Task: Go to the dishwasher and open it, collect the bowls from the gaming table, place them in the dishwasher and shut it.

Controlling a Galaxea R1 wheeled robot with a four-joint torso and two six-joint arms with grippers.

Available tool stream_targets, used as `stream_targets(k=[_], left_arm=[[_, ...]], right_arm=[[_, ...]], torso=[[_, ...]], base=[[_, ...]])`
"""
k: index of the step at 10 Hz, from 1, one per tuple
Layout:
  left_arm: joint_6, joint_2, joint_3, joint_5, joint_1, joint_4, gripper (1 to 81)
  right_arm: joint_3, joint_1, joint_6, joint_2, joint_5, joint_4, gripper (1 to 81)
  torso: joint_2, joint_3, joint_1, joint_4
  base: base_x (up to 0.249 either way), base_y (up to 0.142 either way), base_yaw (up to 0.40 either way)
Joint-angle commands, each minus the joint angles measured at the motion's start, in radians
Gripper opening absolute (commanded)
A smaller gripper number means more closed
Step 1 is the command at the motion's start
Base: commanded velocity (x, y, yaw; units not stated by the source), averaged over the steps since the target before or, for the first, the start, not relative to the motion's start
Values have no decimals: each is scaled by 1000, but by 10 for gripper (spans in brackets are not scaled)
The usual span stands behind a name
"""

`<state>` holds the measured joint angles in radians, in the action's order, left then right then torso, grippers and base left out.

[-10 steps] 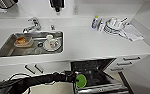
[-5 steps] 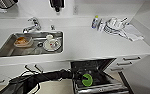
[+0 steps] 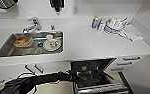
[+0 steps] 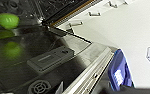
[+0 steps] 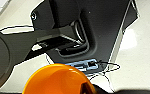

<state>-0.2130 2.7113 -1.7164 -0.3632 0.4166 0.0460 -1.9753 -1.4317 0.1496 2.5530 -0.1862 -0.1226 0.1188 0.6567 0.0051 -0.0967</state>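
1. From the head view, the dishwasher point(image 3: 96, 75) sits open under the white tabletop point(image 3: 91, 42), its door dropped forward, with a green bowl point(image 3: 84, 68) inside. The left arm point(image 3: 46, 78) reaches in toward it from the left.
2. The sink point(image 3: 31, 43) on the tabletop holds dishes; more crockery point(image 3: 113, 23) is stacked at the far right.
3. The left wrist view adds the door's inner face with its detergent compartment point(image 4: 51, 58) and a green bowl point(image 4: 7, 20) in the tub.
4. The right wrist view adds an orange bowl point(image 5: 58, 80), close to the camera.
5. Whether either pincer is apart or together, I cannot tell.
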Motion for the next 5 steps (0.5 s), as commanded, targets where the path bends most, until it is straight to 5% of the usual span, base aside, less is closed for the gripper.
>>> stream_targets(k=[1,5], left_arm=[[12,-196,223,-31,47,-35,811],[12,-410,345,-2,291,-147,811]], right_arm=[[224,50,-2,-145,66,-9,10],[533,182,2,-355,77,3,10]], torso=[[0,0,0,0],[0,0,0,0]], base=[[0,0,0],[0,0,0]])
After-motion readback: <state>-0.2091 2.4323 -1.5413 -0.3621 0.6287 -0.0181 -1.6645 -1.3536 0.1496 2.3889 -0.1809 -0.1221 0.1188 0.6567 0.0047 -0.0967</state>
